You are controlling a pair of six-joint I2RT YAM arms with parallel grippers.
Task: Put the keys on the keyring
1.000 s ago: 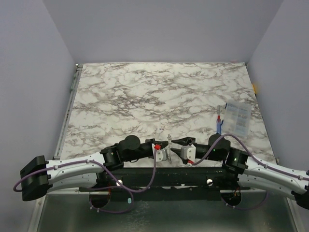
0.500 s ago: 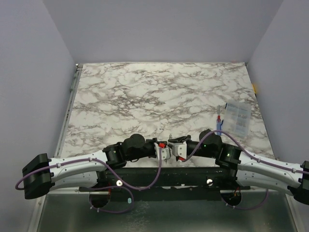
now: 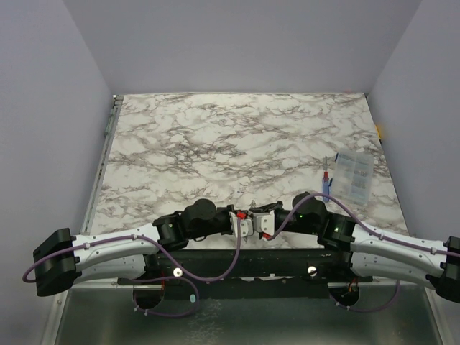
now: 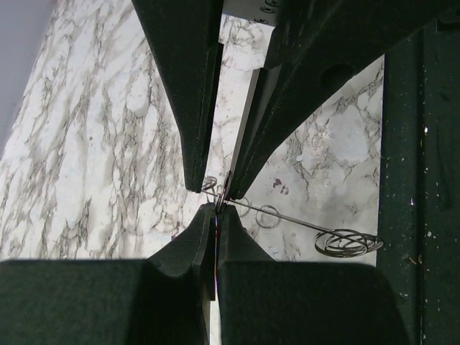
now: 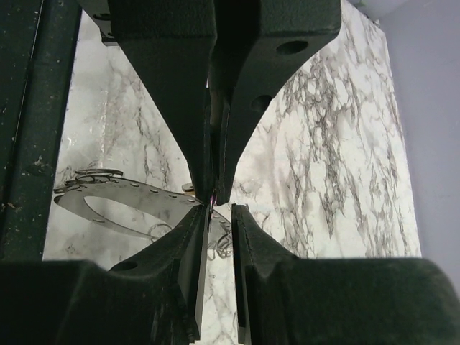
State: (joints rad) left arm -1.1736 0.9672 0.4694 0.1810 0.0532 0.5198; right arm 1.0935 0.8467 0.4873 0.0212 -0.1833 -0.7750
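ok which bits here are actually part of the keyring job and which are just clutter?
Job: keyring; keys, too small to pick out for certain; left claw and right claw, tip to tip.
Lying about: blue-and-red stick and clear case, off to the right.

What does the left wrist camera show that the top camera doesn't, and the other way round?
Only the left wrist view: a thin metal strip running out to a coiled wire ring, likely the keyring, beside the dark table edge. Only the top view: both whole arms, plus a blue-and-red stick and a clear packet near the table's right side. Both: the marble table, and the left gripper and right gripper meeting tip to tip.
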